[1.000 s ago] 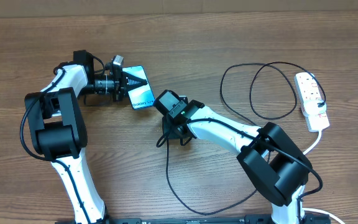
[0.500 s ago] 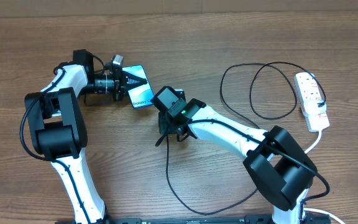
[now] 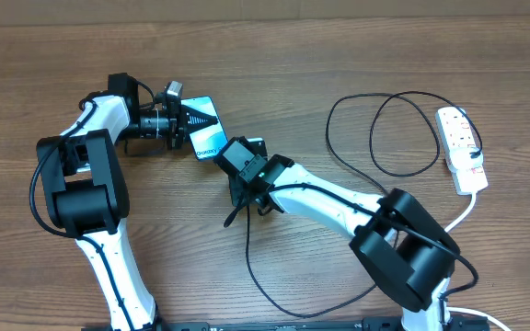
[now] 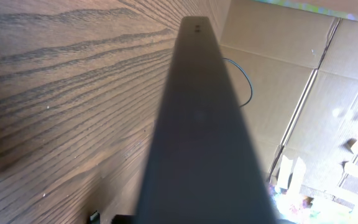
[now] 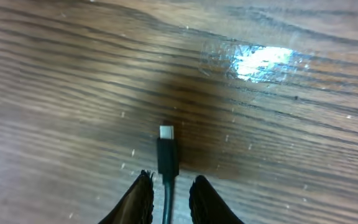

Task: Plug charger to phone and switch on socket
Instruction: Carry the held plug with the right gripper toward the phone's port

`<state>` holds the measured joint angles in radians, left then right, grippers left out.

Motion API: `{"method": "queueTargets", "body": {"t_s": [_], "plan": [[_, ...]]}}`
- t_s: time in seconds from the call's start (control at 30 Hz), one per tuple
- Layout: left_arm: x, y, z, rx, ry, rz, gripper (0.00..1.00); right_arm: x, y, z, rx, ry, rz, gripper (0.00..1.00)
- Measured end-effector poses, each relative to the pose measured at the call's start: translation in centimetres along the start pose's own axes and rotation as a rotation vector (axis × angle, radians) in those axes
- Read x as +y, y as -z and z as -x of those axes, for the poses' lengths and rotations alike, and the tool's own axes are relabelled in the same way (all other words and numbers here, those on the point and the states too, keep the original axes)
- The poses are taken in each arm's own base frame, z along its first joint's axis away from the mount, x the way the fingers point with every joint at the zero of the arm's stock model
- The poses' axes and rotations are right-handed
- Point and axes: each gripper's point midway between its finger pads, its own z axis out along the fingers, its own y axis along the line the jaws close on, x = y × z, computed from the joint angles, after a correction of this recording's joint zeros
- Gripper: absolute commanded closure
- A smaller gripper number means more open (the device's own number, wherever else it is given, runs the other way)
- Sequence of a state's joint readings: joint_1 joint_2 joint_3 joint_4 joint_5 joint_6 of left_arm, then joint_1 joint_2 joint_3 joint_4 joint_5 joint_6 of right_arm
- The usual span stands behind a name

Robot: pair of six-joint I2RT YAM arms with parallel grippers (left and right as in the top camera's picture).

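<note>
The phone (image 3: 206, 126), its blue screen lit, is held up off the table at the back left with my left gripper (image 3: 188, 120) shut on it. In the left wrist view it is a dark bar (image 4: 197, 124) running up the frame. The charger cable (image 3: 249, 248) runs from the front of the table to my right gripper (image 3: 244, 198), just right of the phone. In the right wrist view its black plug (image 5: 168, 155) points away over the wood, and the cable passes between the gripper's (image 5: 171, 180) slightly parted fingers with a gap on each side. The white socket (image 3: 461, 147) lies far right.
The cable makes wide loops (image 3: 375, 138) between my right arm and the power strip, whose thick white cord (image 3: 467, 211) runs toward the front right. Cardboard boxes (image 4: 303, 93) show beyond the table's far edge in the left wrist view.
My right arm has shifted left toward the phone, and its jaws have parted a little off the cable. The left arm and the phone have not moved.
</note>
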<state>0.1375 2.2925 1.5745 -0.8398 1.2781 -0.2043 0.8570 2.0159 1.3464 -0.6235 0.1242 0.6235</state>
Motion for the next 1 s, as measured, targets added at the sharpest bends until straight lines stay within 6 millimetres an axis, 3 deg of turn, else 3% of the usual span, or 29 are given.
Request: {"method": "queueTargets", "body": {"t_s": [0.77,0.87,1.0], "plan": [[0.0,0.0,0.0,0.000,0.003,0.000,0.96,0.6,-1.4,-0.1,0.010,-0.002,0.024,0.87],[0.0,0.0,0.0,0.000,0.004,0.000,0.96,0.7,-1.4,-0.1,0.008,-0.002,0.025,0.96],[0.0,0.0,0.0,0.000,0.004,0.000,0.96,0.6,-1.5,0.1,0.003,-0.005,0.027,0.93]]}}
